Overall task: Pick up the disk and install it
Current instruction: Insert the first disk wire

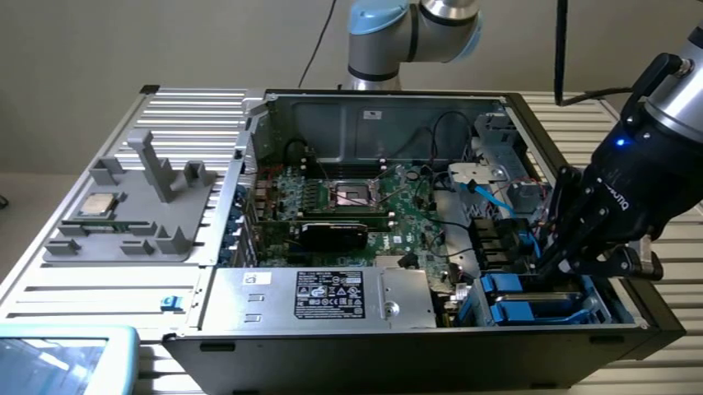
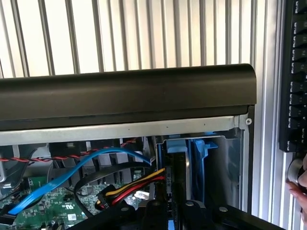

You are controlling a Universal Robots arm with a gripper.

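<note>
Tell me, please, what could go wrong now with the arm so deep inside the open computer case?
The black end effector is low in the blue plastic drive bay, which looks narrow; a small tilt could jam it against the bay walls. The light blue flat data cable and the red, yellow and black power wires lie close beside that bay and could be caught or pulled.

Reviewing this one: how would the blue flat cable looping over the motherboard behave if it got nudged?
The blue cable probably flexes rather than resists: it hangs in a loose curve. Thin and flat, it looks light. Its ends seem to run down among parts on the motherboard, so it would likely swing back rather than slide away.
</note>
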